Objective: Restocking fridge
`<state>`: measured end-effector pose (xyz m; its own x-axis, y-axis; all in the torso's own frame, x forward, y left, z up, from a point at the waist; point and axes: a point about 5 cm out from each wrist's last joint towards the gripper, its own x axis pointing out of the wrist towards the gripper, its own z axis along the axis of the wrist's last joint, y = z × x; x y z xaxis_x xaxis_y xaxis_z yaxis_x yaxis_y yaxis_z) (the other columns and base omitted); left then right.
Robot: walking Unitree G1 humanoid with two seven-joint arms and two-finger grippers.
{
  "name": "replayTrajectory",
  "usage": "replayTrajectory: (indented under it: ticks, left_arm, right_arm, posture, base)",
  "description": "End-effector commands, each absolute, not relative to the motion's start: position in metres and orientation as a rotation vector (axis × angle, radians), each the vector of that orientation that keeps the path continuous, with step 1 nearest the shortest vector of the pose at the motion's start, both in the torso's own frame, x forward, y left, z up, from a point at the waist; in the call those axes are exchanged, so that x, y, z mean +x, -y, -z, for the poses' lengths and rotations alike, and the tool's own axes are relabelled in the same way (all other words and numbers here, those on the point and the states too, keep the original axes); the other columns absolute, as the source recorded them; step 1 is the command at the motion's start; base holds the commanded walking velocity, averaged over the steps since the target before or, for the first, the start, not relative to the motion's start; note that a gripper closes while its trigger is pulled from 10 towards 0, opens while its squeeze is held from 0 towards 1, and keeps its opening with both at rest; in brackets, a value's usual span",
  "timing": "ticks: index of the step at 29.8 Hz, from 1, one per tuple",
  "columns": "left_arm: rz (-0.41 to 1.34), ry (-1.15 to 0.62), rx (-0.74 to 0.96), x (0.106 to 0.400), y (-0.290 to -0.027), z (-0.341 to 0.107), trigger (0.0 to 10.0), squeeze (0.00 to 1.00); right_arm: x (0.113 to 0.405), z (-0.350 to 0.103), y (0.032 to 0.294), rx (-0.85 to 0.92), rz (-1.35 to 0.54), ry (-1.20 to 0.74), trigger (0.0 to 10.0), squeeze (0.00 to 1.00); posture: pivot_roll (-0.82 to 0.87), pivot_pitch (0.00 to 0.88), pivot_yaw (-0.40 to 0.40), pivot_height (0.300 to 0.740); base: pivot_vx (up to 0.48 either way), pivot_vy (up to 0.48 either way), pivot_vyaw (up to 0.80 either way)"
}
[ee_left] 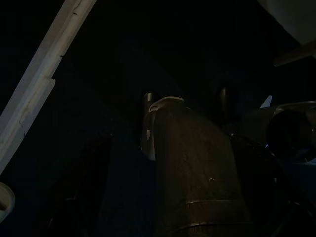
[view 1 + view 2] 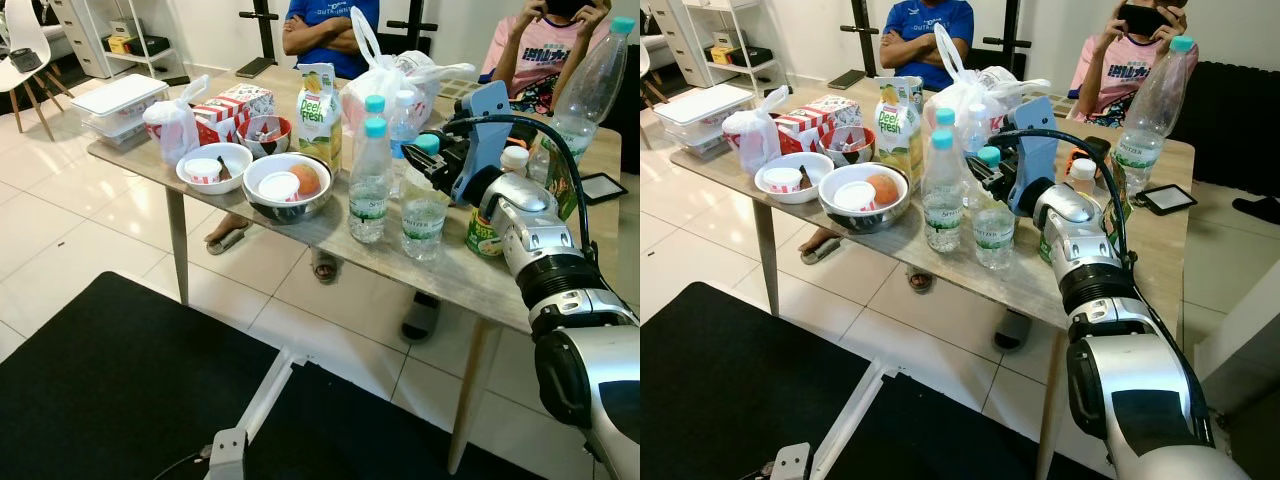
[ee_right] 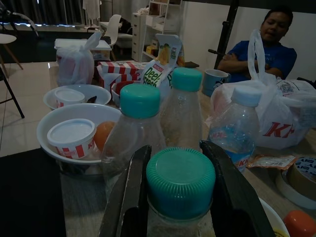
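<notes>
While the right gripper (image 2: 432, 160) reaches over the counter (image 2: 330, 235) at centre right of the left eye view, its jaws stand apart on either side of the teal cap of a short water bottle (image 2: 423, 215), which stands near the counter's front edge with a bottle of the same size just beside it on the left. Open floor lies below that edge. From the right wrist view, the two black fingers (image 3: 129, 195) flank the cap (image 3: 180, 180) closely; whether they touch it is hard to tell. Dark and murky, the left wrist view shows a silver arm part; the left jaws cannot be made out.
</notes>
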<state>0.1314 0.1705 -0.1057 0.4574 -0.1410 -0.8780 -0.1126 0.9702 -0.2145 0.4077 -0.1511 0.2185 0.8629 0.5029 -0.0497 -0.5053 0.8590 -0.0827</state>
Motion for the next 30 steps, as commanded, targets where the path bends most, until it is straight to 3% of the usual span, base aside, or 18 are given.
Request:
replayTrajectory:
  ticks: [1, 5, 9, 16, 30]
  left_arm:
    - [0.016, -1.133, -0.255, 0.122, -0.172, 0.109, 10.0, 0.0]
    - [0.015, -1.133, -0.255, 0.122, -0.172, 0.109, 10.0, 0.0]
    - [0.014, -1.135, -0.261, 0.122, -0.172, 0.109, 10.0, 0.0]
    - [0.016, -1.137, -0.275, 0.122, -0.171, 0.109, 10.0, 0.0]
    - [0.017, -1.14, -0.281, 0.122, -0.172, 0.109, 10.0, 0.0]
  right_arm:
    - [0.408, -0.216, 0.149, -0.113, -0.536, -0.055, 0.0, 0.0]
    - [0.407, -0.223, 0.15, -0.063, -0.578, -0.025, 0.0, 0.0]
    - [0.399, -0.23, 0.15, -0.011, -0.748, 0.005, 0.0, 0.0]
    - [0.369, -0.223, 0.149, -0.148, -1.043, 0.062, 0.0, 0.0]
    - [0.32, -0.223, 0.13, -0.001, -1.438, 0.125, 0.0, 0.0]
  posture:
    - [-0.03, 0.0, 0.02, 0.74]
    - [-0.03, 0.0, 0.02, 0.74]
    - [-0.03, 0.0, 0.02, 0.74]
    - [-0.03, 0.0, 0.02, 0.74]
    - [-0.04, 0.0, 0.027, 0.74]
  base:
    - [0.0, 0.0, 0.0]
    - [0.0, 0.0, 0.0]
    - [0.0, 0.0, 0.0]
    - [0.0, 0.0, 0.0]
    - [0.0, 0.0, 0.0]
